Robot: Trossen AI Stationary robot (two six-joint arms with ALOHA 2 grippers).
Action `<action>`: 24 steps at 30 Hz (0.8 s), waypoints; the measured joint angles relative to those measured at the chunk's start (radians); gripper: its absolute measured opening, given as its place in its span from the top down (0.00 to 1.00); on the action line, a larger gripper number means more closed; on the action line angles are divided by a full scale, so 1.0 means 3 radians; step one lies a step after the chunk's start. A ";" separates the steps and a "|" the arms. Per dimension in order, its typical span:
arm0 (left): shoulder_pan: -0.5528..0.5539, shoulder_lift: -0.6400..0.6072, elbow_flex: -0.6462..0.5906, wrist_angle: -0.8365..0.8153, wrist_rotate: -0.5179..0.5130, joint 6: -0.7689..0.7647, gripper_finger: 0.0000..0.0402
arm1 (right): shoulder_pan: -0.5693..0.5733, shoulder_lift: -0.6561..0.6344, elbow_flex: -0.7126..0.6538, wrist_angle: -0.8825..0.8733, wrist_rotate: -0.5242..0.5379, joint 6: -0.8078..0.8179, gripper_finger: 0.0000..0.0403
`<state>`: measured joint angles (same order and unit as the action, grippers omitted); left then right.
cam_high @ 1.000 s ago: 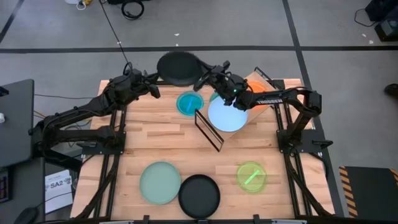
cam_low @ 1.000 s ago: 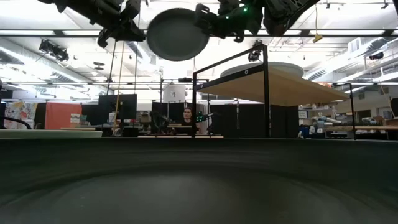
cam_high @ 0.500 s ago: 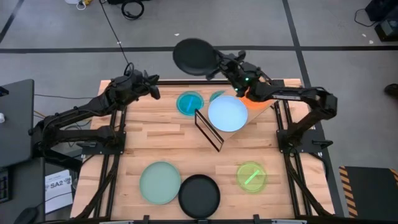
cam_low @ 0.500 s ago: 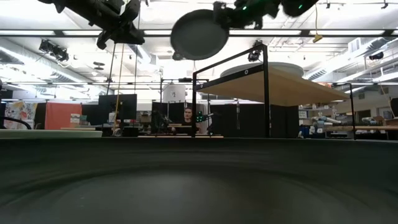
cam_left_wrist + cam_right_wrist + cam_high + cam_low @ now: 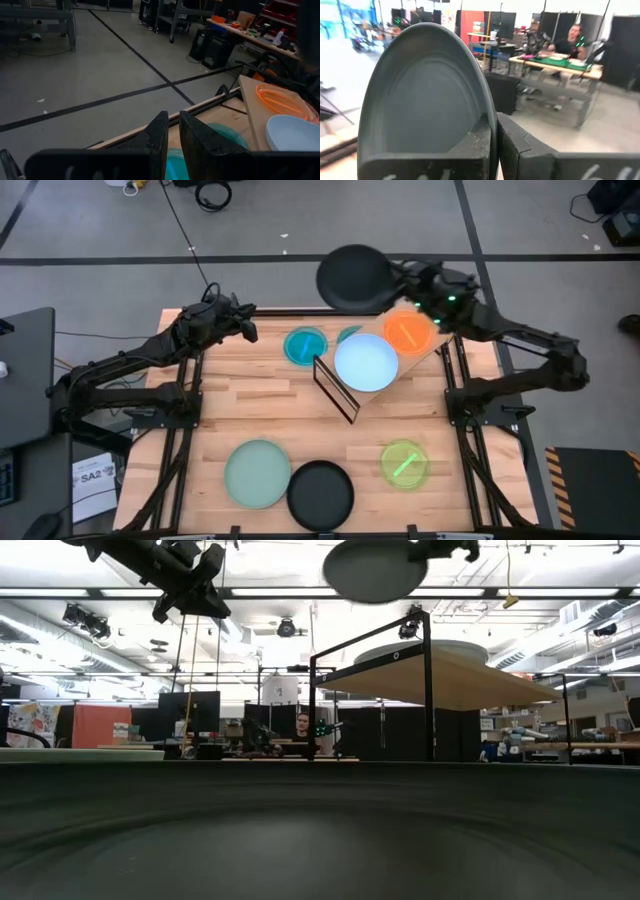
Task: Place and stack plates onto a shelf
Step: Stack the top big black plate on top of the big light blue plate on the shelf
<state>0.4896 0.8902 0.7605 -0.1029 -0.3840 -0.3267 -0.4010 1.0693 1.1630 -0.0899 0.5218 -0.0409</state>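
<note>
My right gripper (image 5: 398,278) is shut on a black plate (image 5: 355,277), held high beyond the table's far edge, next to the shelf's far end. The shelf (image 5: 432,352), a light wooden board on a black wire frame (image 5: 337,390), carries an orange plate (image 5: 410,332) and a light blue plate (image 5: 366,362). My left gripper (image 5: 250,328) hovers at the far left with a narrow gap between its fingers (image 5: 160,130) and nothing in it. A teal plate (image 5: 305,346) lies on the table below it. My right gripper pinches the black plate's rim (image 5: 486,125) between its two fingers, on the edge toward the table's right (image 5: 390,278). The fingers come in about level from the right. The plate is lifted clear, clearly tilted, its underside showing in the low view (image 5: 375,570).
A mint green plate (image 5: 257,473), a second black plate (image 5: 320,495) and a lime green plate (image 5: 404,463) lie near the table's front edge. Another teal plate (image 5: 348,335) shows partly beside the shelf. People sit at desks in the room behind (image 5: 575,35).
My right gripper has gone up and toward the table's right, carrying the black plate away from my left gripper and toward the shelf's far end. The plate has stayed clearly tilted in the hold.
</note>
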 joint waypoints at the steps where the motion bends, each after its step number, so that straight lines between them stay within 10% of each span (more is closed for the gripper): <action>1: 0.0000 0.0000 0.0000 0.0000 0.0000 0.0000 0.87 | -0.0037 -0.0070 0.0001 -0.0087 -0.0061 0.0085 0.95; 24: 0.0000 0.0000 0.0000 0.0003 0.0000 0.0003 0.87 | -0.0854 -0.0096 0.0001 -0.1898 -0.2489 0.1566 0.95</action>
<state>0.4896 0.8902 0.7605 -0.1021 -0.3840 -0.3260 -0.6571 1.0406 1.1633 -0.6592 -0.2249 0.4290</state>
